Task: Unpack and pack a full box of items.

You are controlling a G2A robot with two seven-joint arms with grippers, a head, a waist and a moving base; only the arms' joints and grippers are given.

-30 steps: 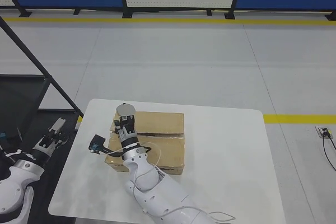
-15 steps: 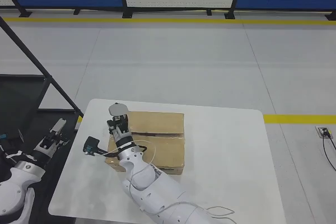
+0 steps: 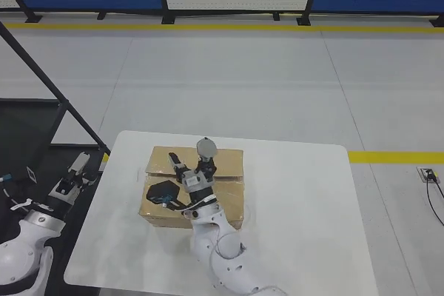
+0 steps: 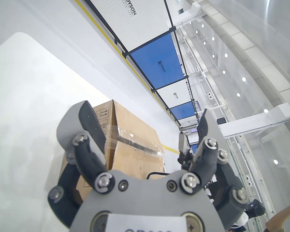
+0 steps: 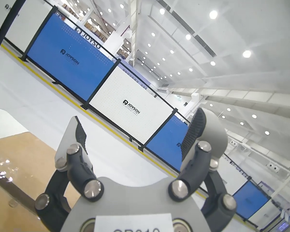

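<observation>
box (image 3: 228, 161) on white table (image 3: 303, 222), grey floor (image 3: 244, 81)

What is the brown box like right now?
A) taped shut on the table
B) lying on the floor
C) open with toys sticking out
A: the box sits on the table, its flaps closed under clear tape.
</observation>
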